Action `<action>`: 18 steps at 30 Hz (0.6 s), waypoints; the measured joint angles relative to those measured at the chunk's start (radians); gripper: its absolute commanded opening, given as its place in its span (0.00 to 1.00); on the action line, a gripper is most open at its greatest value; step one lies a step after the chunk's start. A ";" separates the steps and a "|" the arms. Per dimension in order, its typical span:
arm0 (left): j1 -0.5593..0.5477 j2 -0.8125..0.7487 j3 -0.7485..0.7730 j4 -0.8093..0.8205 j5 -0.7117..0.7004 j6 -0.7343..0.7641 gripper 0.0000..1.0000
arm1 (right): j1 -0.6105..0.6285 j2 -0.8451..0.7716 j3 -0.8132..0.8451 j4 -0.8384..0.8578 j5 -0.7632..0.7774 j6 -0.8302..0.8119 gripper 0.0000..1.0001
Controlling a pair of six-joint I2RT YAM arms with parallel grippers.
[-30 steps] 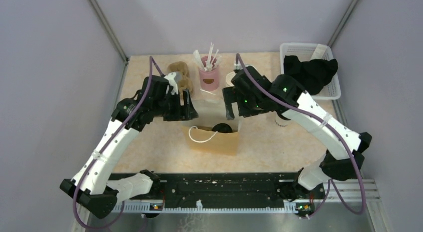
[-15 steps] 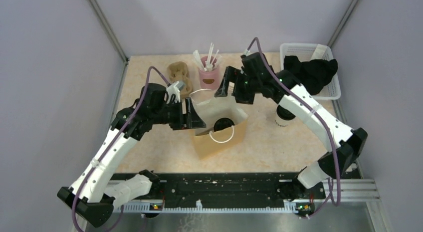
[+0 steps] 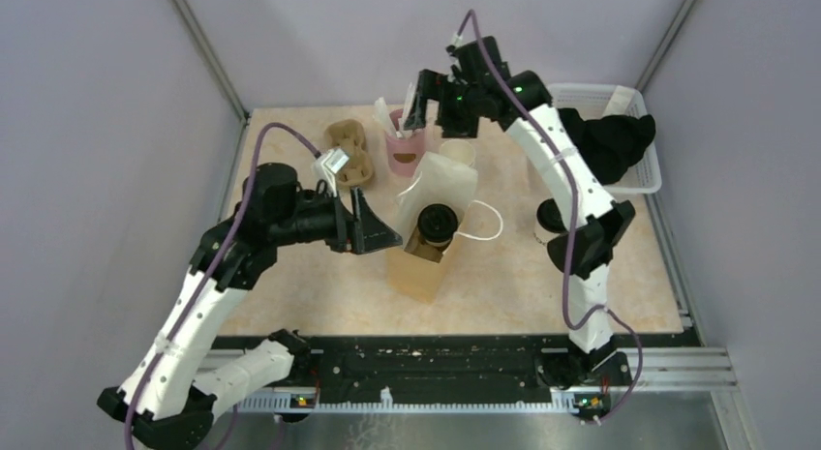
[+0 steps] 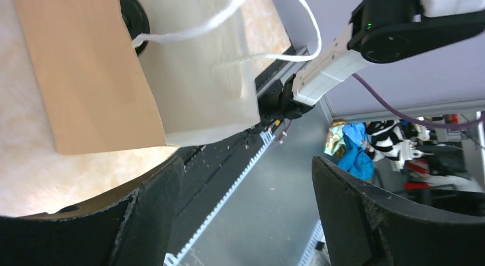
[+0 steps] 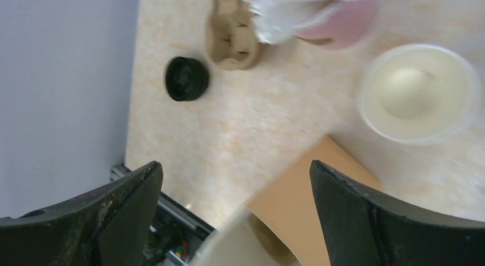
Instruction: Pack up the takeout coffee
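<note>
Standing on the table point(image 3: 310, 285), the bag point(image 3: 423, 271) holds one lidded cup point(image 3: 436, 221); the second cup point(image 3: 547, 229) stands outside, not yet packed, while left tool point(image 4: 247, 163) and right tool point(image 5: 234, 166) gape empty

Left arm point(image 3: 208, 285): elbow swung out to the near left, forearm angled in toward centre, wrist roughly level. Left tool point(image 3: 382, 229) points right, jaws spread wide, nothing between them. Right arm point(image 3: 566, 194): folded up steeply from its base, forearm stretched toward far centre and held high. Right tool point(image 3: 433, 106) faces down and left, jaws fully apart, empty.
</note>
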 measured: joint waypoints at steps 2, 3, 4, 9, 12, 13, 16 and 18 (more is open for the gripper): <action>0.000 -0.017 0.064 -0.036 -0.020 0.042 0.89 | -0.041 -0.047 0.000 -0.073 0.023 -0.059 0.99; 0.000 -0.018 0.101 -0.055 -0.034 0.060 0.95 | -0.062 -0.086 -0.027 -0.104 0.036 -0.083 0.99; 0.000 -0.010 0.146 -0.078 -0.054 0.073 0.98 | -0.077 -0.122 -0.055 -0.126 0.051 -0.097 0.99; -0.001 0.126 0.404 -0.182 -0.200 0.125 0.98 | -0.107 -0.355 -0.243 -0.252 0.124 -0.107 0.99; -0.001 0.250 0.497 -0.206 -0.277 0.166 0.98 | -0.092 -0.520 -0.409 -0.260 0.079 -0.049 0.99; -0.001 0.288 0.518 -0.220 -0.295 0.180 0.98 | -0.087 -0.570 -0.467 -0.250 0.055 -0.020 0.99; 0.000 0.416 0.552 -0.238 -0.317 0.221 0.98 | -0.067 -0.695 -0.644 -0.180 -0.026 0.086 0.94; 0.000 0.483 0.552 -0.241 -0.311 0.242 0.94 | -0.050 -0.758 -0.759 -0.116 -0.079 0.167 0.84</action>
